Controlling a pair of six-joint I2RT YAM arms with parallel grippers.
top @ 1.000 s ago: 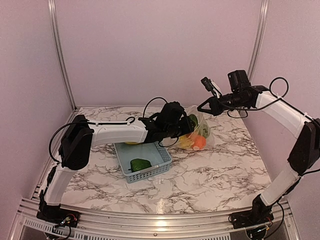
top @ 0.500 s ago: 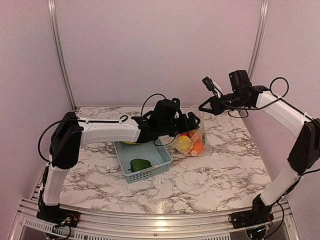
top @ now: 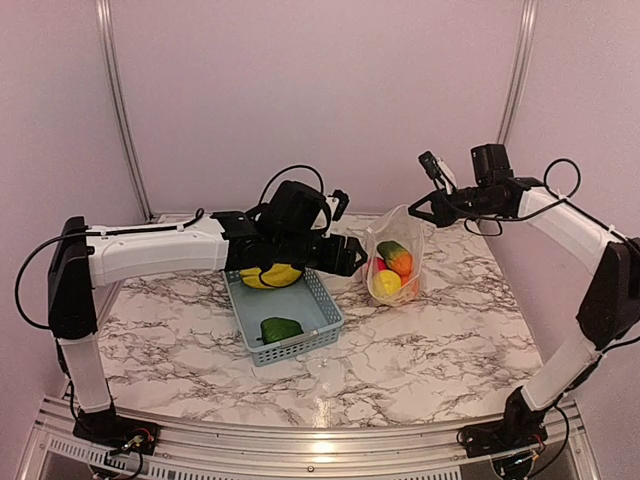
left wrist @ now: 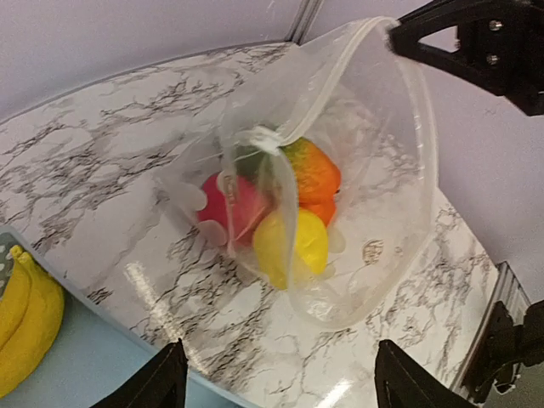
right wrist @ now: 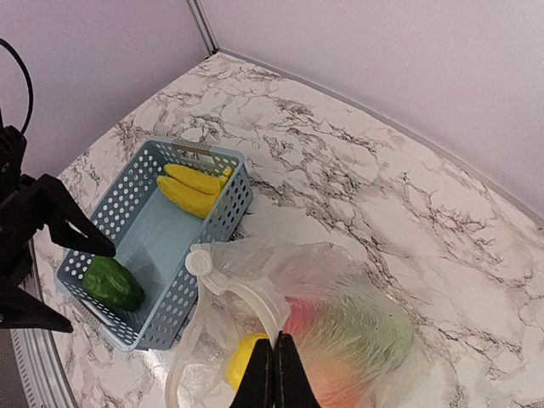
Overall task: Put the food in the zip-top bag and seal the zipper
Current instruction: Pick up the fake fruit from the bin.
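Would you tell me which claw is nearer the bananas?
Left. The left claw is open just past the bananas; the right claw is farther off, shut on the zip-top bag's rim.

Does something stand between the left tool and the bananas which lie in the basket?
Nothing visible does. The bananas lie uncovered at the far end of the open-topped basket, apart from the green piece; the open left tool hangs just to their right.

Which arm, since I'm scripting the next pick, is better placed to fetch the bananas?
Left. The left tool, open and empty, hangs beside the basket with the bananas; the right tool is shut on the bag rim, holding it up.
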